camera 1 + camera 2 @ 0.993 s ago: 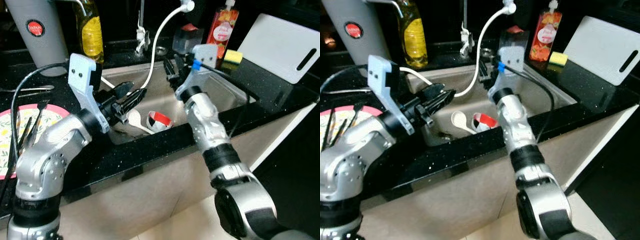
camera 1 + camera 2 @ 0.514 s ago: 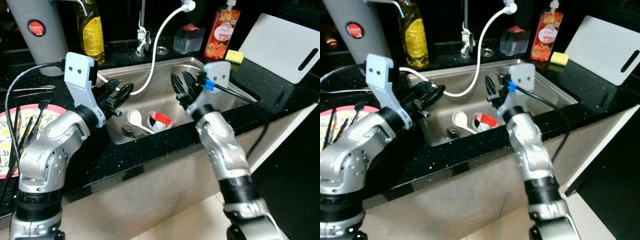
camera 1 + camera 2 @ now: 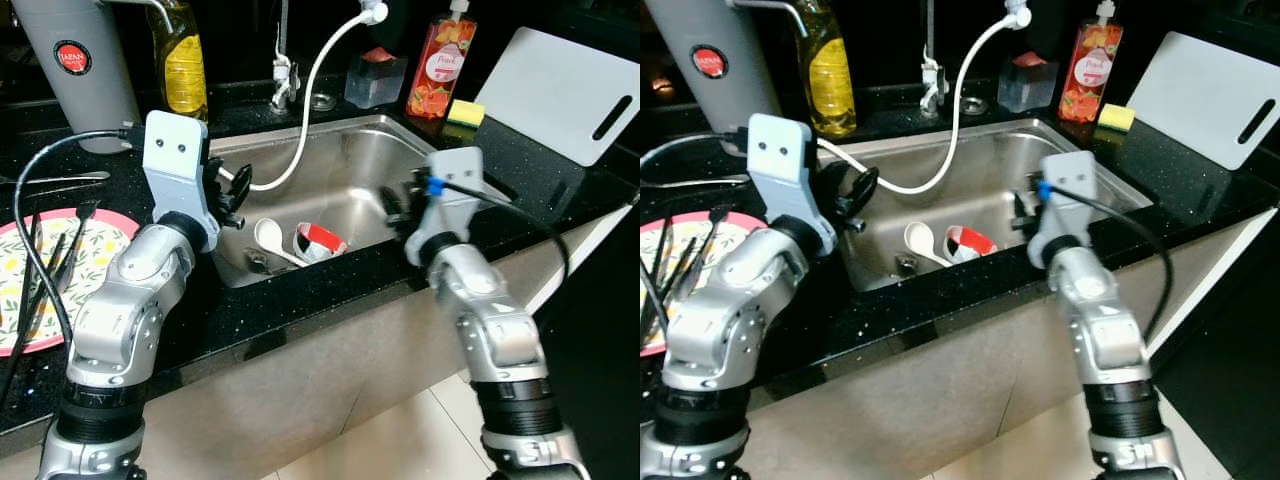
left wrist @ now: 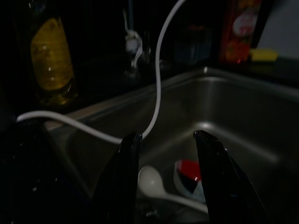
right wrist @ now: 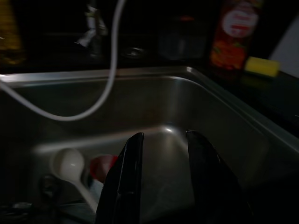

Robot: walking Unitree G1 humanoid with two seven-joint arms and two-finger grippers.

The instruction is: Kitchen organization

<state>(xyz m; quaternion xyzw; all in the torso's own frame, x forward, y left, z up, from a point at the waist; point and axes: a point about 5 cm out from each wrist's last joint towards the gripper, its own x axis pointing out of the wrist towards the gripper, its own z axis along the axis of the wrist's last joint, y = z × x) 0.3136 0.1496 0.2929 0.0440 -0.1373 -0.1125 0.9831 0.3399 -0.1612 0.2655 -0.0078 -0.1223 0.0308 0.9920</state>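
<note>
Left wrist view: my left fingers (image 4: pixel 166 179) stand parted with nothing between them, aimed about level over the sink (image 3: pixel 350 190) from its left rim.
Right wrist view: my right fingers (image 5: pixel 161 179) are likewise parted and empty, held over the sink's near right edge.
Task things: a white ladle (image 3: pixel 270 240) and a red-and-white cup (image 3: pixel 318 240) lie on the sink floor, touching or nearly so, with some smaller dark cutlery just beside them that I cannot identify.
Hose: a white spray hose (image 3: pixel 315 95) hangs in a loop from the tap into the basin, passing close by my left fingers.
Risk, hose: reaching down for the ladle, my left arm could snag that loop and drag it, or pull the spray head loose.
Risk, grip: the steel looks slick and the ladle bowl is round; a pinch on the bowl may squirt it away, so the handle seems the better hold.
Risk, crowding: both arms entering one basin may knock together over the cup.
Desk, left: a patterned plate (image 3: pixel 25 285) carries black utensils, and my own cable drapes across it; a wide swing could sweep them off.
Desk, back: the oil bottle (image 3: pixel 183 65) stands near my left elbow's path and could tip.
</note>
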